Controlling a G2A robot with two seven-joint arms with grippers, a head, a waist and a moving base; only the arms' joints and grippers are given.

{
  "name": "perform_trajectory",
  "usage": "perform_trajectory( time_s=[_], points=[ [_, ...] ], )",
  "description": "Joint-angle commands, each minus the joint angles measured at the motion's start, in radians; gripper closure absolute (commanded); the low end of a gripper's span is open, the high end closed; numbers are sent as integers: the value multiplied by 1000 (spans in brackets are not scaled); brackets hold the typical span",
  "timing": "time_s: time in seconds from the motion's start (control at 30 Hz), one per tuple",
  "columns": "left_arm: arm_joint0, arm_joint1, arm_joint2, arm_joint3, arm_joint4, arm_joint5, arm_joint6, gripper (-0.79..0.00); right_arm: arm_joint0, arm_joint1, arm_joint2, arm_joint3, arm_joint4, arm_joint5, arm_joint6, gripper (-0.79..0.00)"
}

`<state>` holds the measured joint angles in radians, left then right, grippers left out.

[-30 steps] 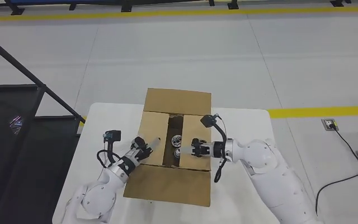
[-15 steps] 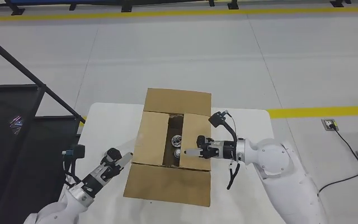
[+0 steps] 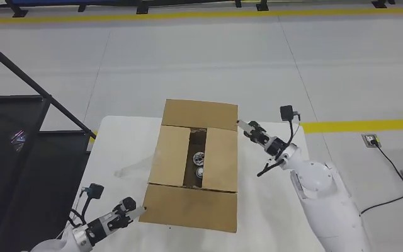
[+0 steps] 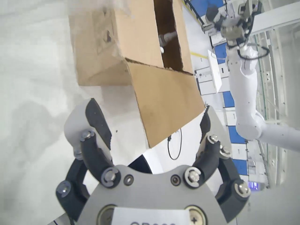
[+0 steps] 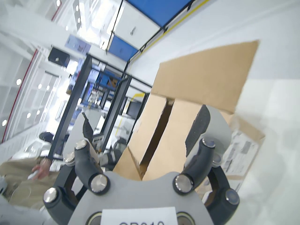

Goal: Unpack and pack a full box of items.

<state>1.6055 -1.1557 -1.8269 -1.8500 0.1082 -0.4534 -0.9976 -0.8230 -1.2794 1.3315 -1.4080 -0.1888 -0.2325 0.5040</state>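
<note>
A brown cardboard box (image 3: 220,164) stands in the middle of the white table, its far and near flaps folded outward. The two side flaps lie almost flat, leaving a narrow gap where small dark and white items (image 3: 198,158) show. My left gripper (image 3: 133,211) is open and empty, just off the box's near left corner; in its wrist view the gripper (image 4: 152,122) frames the near flap (image 4: 164,99). My right gripper (image 3: 247,128) is open and empty beside the far right corner. Its wrist view puts the gripper (image 5: 143,127) in front of the box (image 5: 204,71).
The white table (image 3: 119,145) has bare room on both sides of the box. A black frame with dark netting (image 3: 38,138) stands just left of the table. The near flap overhangs toward the table's front edge.
The left arm drew back from the left side flap to the table's near left. The right arm left the gap by the right flap and swung to the far right corner.
</note>
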Motion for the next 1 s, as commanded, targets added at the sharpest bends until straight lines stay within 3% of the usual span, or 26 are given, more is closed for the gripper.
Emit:
perform_trajectory(
  time_s=[0.0,0.23,0.5,0.7,0.97],
  points=[
    [-4,4,13,7,-15,-9,-37,-785,37,-6,-12,61,16,2,-57,-785],
    [-20,18,39,23,-57,-33,-97,-785,223,-43,-125,374,1,8,-141,-785],
    [-24,26,51,4,-120,-42,-60,-785,363,-109,-258,674,47,-70,-197,-785],
    [-29,30,68,-26,-147,-27,-4,-785,431,-143,-274,825,178,-191,-91,-785],
    [-34,31,89,-75,-134,13,116,-785,483,-151,-224,930,363,-329,99,-785]
  ],
)
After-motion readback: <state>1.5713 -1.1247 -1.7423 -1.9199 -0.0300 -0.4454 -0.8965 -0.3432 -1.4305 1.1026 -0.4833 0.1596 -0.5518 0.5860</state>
